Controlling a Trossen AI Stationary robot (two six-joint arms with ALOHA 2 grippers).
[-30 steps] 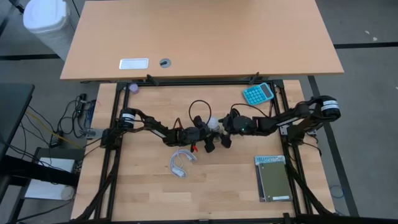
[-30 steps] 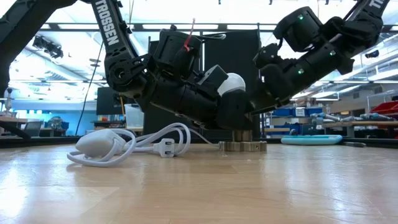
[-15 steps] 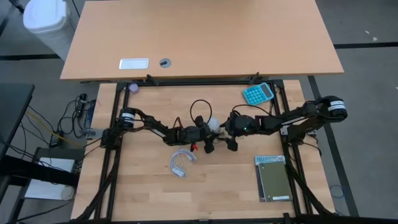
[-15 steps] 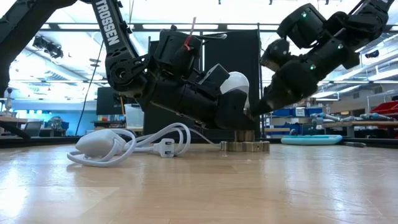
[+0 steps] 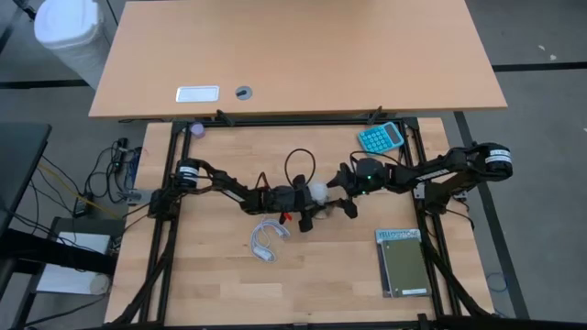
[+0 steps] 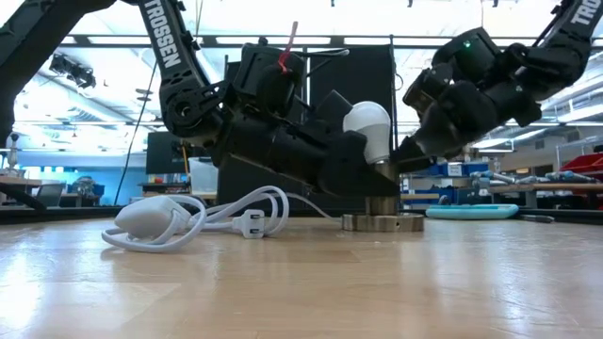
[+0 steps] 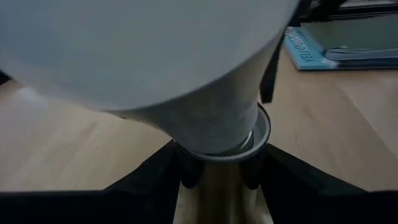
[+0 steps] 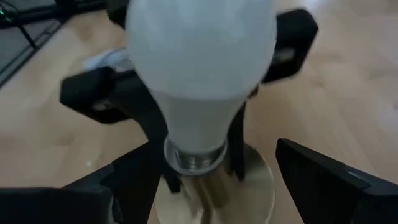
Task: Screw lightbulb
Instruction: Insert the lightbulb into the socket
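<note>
The lightbulb (image 6: pixel 367 121), white and pear-shaped, leans a little above the round grey socket disc (image 6: pixel 382 222) near the table's middle. Its silvery screw base (image 8: pixel 193 158) stands at the socket's raised collar (image 6: pixel 382 202); whether it is in the collar, I cannot tell. My left gripper (image 5: pixel 312 200) comes in from the left, low and nearly level, shut on the socket's post. My right gripper (image 5: pixel 343 202) is just right of the bulb and open, with its wide-set fingers (image 8: pixel 323 174) on either side of the bulb and socket, apart from both. My left gripper pinches the socket's post, just under its collar, one finger (image 8: pixel 155 134) on each side. The fingers come nearly level from the table's left, slanting slightly down. The bulb stands base down over the socket, its globe tipped toward the left arm.
A coiled white cable with a plug (image 5: pixel 266 240) lies near the left gripper on the near side. A teal calculator (image 5: pixel 381 137) sits at the far right and a green book (image 5: pixel 402 263) at the near right. A black wire loop (image 5: pixel 298 165) rises behind the bulb.
My left gripper has turned at the wrist without leaving its place, and the bulb above it has swung from a strong lean to nearly upright over the socket. My right gripper has drawn back from the bulb toward the table's right edge.
</note>
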